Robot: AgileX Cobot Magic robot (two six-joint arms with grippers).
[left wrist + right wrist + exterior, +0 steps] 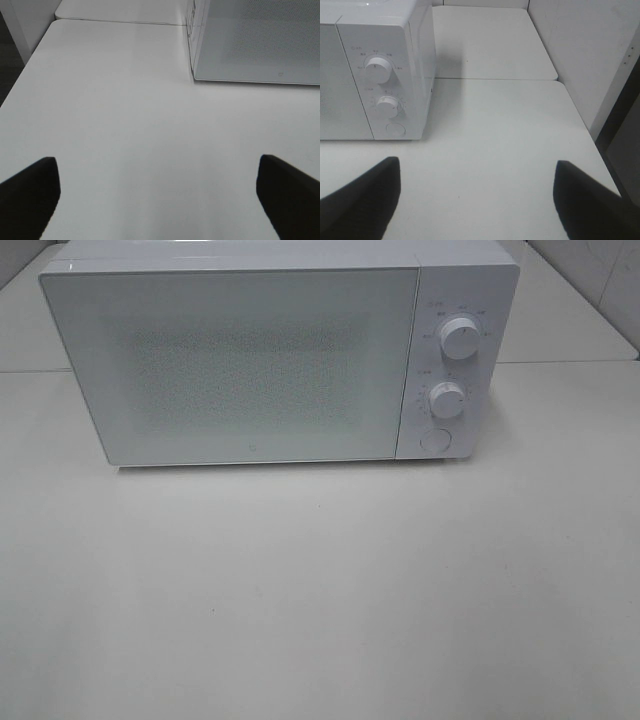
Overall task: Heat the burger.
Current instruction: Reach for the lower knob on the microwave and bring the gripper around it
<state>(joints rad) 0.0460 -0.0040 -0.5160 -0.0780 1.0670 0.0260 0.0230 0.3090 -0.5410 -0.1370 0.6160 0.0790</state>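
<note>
The burger is out of view in every frame. A white microwave stands at the back of the table with its door shut; two knobs and a round button sit on its right panel. The exterior high view shows neither arm. In the left wrist view my left gripper hangs open over bare table, left of the microwave's front corner, nothing between its fingers. My right gripper is open too, over the table to the right of the microwave's control panel.
The white table stretches in front of the microwave. A second table surface lies behind a seam. A wall and the table's right edge are close on the right; the left edge drops to dark floor.
</note>
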